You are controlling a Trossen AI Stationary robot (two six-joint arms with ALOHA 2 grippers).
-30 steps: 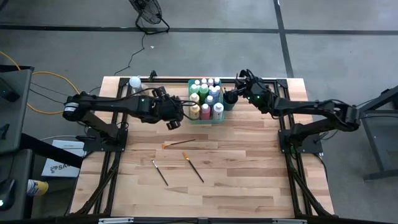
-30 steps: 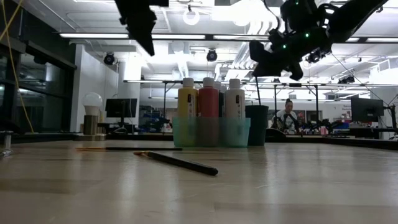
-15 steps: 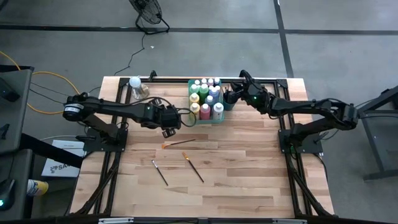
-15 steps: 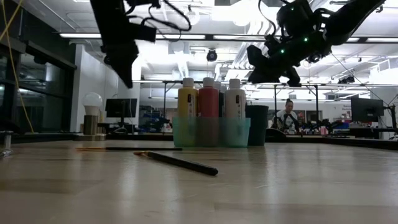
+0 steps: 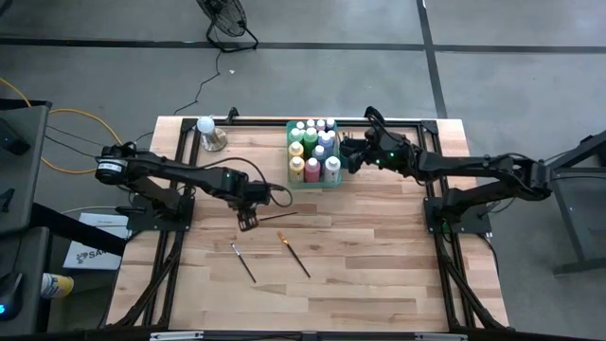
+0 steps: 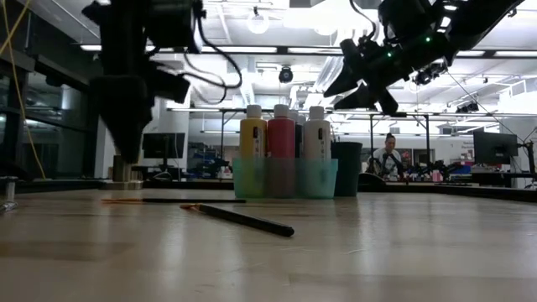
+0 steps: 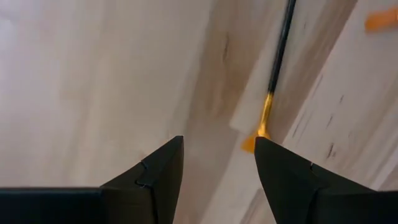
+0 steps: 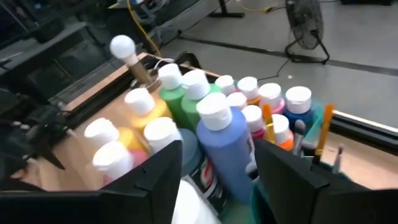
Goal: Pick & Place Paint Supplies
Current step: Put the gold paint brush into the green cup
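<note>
White-capped paint bottles [image 5: 311,150] stand packed in a teal bin [image 6: 285,178] at the far middle of the table, with a dark cup [image 6: 346,168] of brushes beside it. My right gripper [image 8: 217,168] hovers open just above the bottles and cup [image 5: 345,152]. Three paintbrushes lie flat on the wood: one [image 5: 275,217] with an orange tip [image 7: 266,115], one [image 5: 243,261] and one [image 5: 294,254]. My left gripper [image 5: 248,220] points down, open, a little above the table beside the first brush's orange end, touching nothing.
A clear object with a white ball top [image 5: 206,133] stands at the far left. Black frame rails run along both sides of the table [image 5: 379,284]. The near half of the wood holds only two brushes. A person sits in the room far behind the table.
My left gripper has come down and toward the near edge, tipping from a slant to point almost straight down over the orange-tipped brush. My right gripper has opened above the cup and bin and shifted slightly toward the table's left.
</note>
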